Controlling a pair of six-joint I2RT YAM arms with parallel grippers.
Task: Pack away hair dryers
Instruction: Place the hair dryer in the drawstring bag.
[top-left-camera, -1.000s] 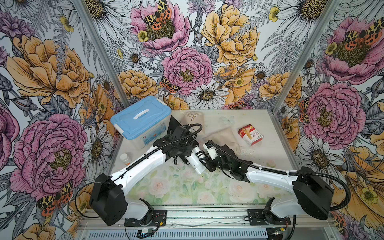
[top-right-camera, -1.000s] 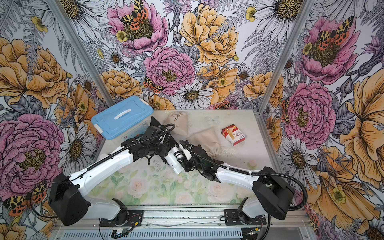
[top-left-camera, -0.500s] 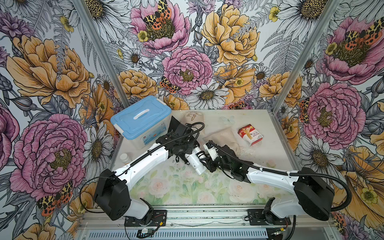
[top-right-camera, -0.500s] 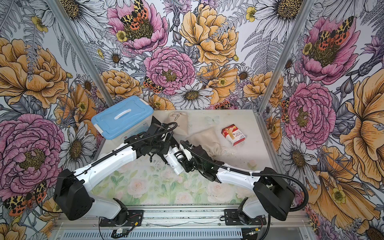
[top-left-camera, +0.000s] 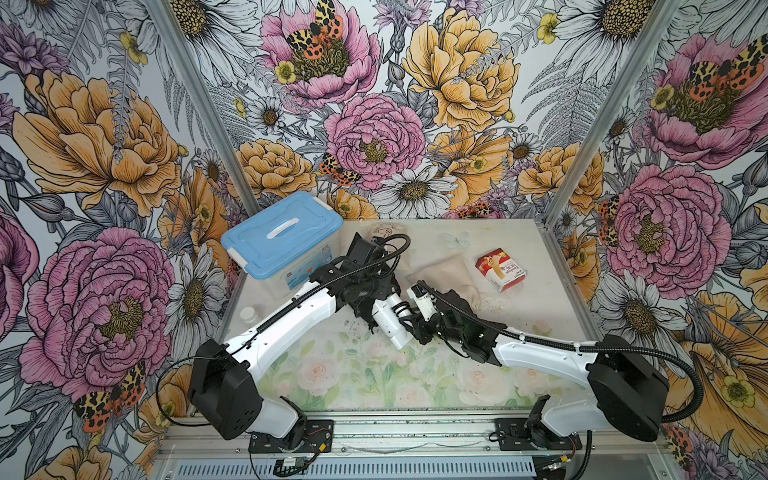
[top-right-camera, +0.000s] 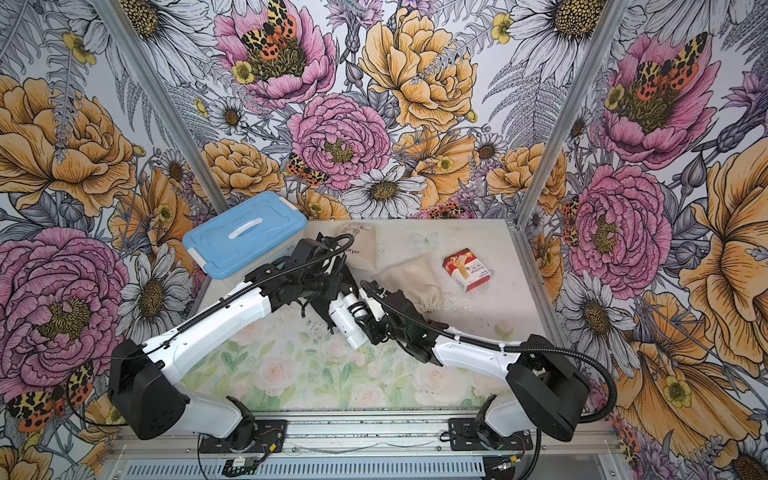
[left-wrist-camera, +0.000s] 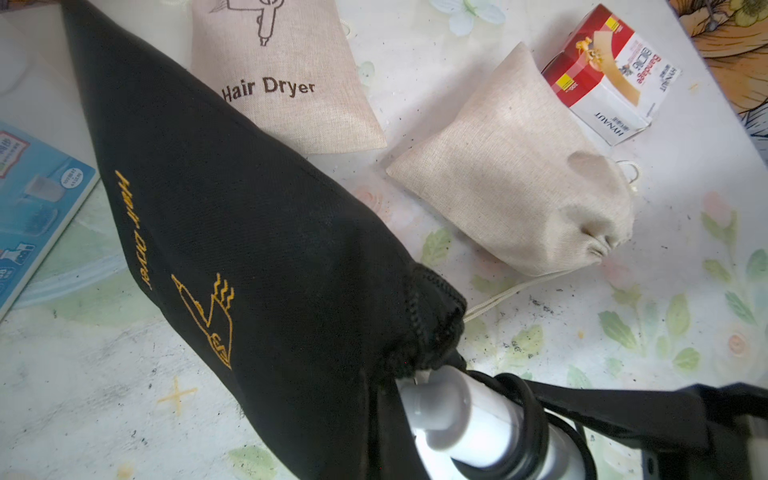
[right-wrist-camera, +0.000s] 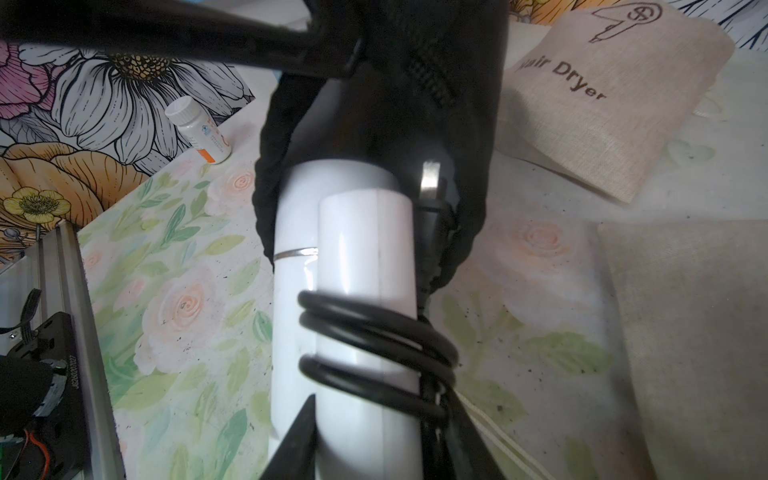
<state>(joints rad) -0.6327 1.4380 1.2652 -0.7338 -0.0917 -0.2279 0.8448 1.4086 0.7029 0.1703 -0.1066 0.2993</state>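
Lots of bare table (top-left-camera: 357, 374) lies open at 6 o'clock. Mid-table the right gripper (right-wrist-camera: 374, 449) squeezes a white hair dryer (top-left-camera: 388, 322), one end inside a black pouch (left-wrist-camera: 232, 232), whose rim the closed left gripper (top-left-camera: 368, 305) pinches. Farther: pill bottle (right-wrist-camera: 203, 129) at 9 by the edge, blue-lidded box (top-left-camera: 282, 241) at 10, flat beige pouch (left-wrist-camera: 286, 83) at 12, full beige pouch (left-wrist-camera: 511, 166) at 1, bandage box (top-left-camera: 500, 270) at 2.
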